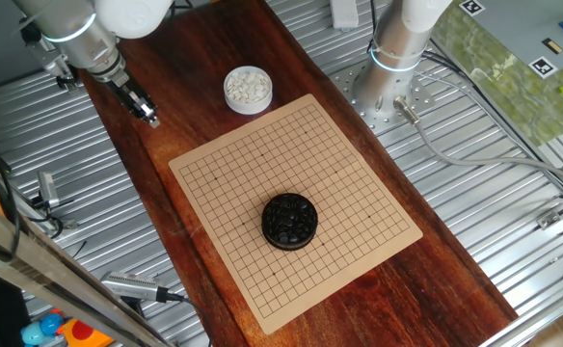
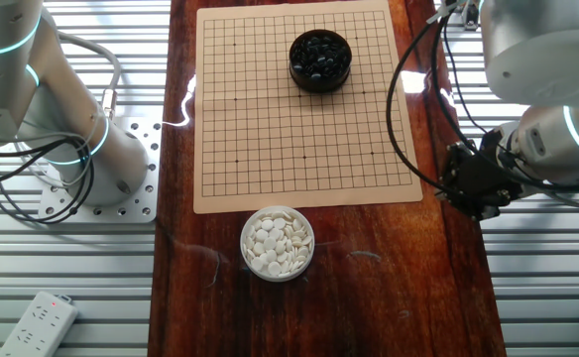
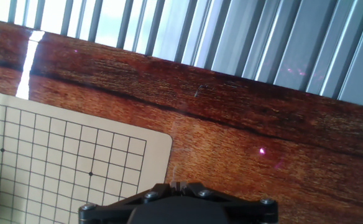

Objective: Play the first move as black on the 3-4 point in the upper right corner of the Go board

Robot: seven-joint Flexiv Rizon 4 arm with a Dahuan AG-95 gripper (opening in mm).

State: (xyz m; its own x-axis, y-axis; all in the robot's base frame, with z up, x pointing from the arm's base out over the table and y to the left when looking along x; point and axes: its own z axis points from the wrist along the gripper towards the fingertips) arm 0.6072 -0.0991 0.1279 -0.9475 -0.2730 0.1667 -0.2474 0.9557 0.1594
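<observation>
Many black stones (image 1: 289, 218) heaped in their bowl (image 1: 289, 241) look small, hard, slick; pinch one across its rim; end effector (image 1: 150, 118) closed and empty

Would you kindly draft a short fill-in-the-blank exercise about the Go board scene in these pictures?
1. The bowl of black stones stands on the ____.
2. The bowl beside the Go board, on the wooden table, holds ____ stones.
3. The number of stones lying on the board's grid itself is ____.
4. The gripper hovers over the ____, off the board.

Missing words: board; white; zero; table
</observation>
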